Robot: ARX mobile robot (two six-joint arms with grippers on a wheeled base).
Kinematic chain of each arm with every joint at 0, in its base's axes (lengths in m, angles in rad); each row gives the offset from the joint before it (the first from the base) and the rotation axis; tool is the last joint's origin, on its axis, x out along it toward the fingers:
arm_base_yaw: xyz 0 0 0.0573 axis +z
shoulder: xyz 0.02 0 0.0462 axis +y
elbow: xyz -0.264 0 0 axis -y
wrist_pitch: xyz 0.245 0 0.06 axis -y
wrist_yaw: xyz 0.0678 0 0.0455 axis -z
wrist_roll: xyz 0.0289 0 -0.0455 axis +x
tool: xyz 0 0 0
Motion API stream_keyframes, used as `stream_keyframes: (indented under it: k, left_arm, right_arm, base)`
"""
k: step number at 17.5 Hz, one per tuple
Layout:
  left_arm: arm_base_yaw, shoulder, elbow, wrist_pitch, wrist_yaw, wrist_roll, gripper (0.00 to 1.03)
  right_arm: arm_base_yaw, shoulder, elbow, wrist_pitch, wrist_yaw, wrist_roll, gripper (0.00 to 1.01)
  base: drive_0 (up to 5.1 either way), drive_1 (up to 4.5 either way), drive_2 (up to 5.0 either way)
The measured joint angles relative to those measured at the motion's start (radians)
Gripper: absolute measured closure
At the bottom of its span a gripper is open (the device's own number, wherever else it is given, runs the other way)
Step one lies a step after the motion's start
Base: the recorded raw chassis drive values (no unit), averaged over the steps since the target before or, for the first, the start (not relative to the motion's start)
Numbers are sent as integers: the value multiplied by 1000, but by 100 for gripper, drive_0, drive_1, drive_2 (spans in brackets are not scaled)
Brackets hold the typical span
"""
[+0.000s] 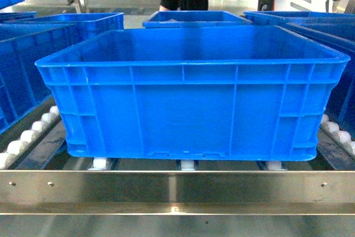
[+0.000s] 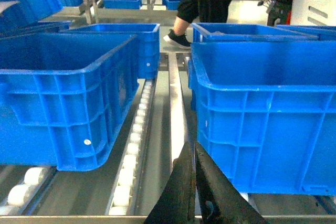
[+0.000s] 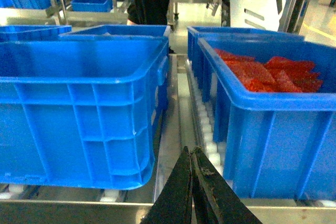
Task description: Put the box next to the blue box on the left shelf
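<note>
The box (image 1: 188,104) sits on the left shelf's (image 1: 177,184) white rollers (image 1: 28,134).

Even, bright overhead indoor light, no hard shadows. Blue box (image 1: 188,104) is oversaturated, its rim edges soft. Mild glare streak on the stainless front rail (image 1: 177,191) below it. Background behind the box is washed out and slightly blurred; wrist views are grainy.

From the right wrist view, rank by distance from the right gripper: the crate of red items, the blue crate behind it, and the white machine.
1. Blue plastic crate holding red items, right of the right gripper.
2. Blue crate behind it, farther up the rollers.
3. White machine, in the background.
</note>
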State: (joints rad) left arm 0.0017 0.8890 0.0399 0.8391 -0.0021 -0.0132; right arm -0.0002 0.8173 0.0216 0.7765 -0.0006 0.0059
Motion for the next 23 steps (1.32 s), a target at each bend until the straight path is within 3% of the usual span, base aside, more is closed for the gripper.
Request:
stream_keyframes:
  k: [13, 23]
  left_arm:
    - [0, -564, -24, -514, 0, 0, 101]
    - [0, -667, -24, -615, 0, 0, 101]
  right_arm:
    - [0, -526, -9, -484, 0, 0, 100]
    - [0, -618, -9, -576, 0, 0, 100]
  base:
    - [0, 0, 0]
    - [0, 0, 0]
